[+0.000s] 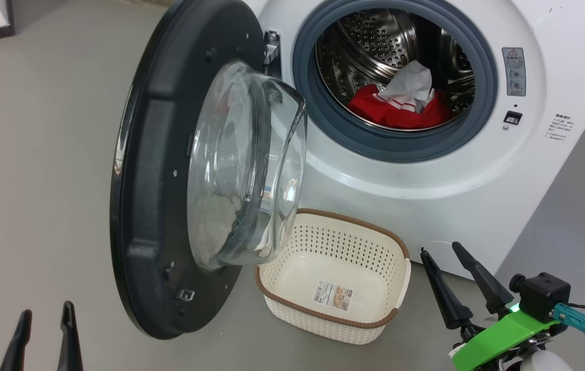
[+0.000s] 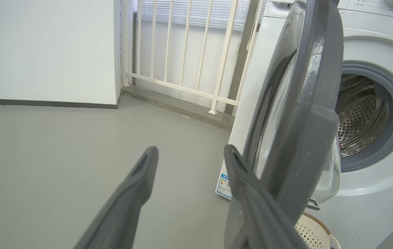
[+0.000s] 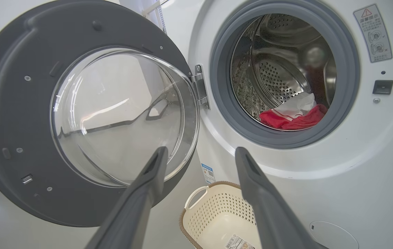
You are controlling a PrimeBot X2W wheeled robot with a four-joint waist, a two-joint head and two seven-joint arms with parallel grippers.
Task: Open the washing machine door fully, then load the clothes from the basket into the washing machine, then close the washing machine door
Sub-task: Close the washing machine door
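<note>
The washing machine (image 1: 478,196) stands ahead with its door (image 1: 158,206) swung wide open to the left, the glass bowl (image 1: 246,165) bulging toward me. Red and white clothes (image 1: 400,105) lie inside the steel drum (image 3: 286,69), also seen as clothes (image 3: 295,116) from the right wrist. The basket (image 1: 271,278) sits on the floor below the drum opening with only a label on its floor. My left gripper (image 1: 45,312) is open at the lower left, beside the door's outer edge (image 2: 307,121). My right gripper (image 1: 441,252) is open at the lower right, right of the basket (image 3: 196,214), holding nothing.
Grey floor (image 1: 39,154) spreads to the left of the door. A white wall (image 2: 44,48) and a white railing (image 2: 182,52) stand beyond the machine's side. The open door overhangs the basket's left end.
</note>
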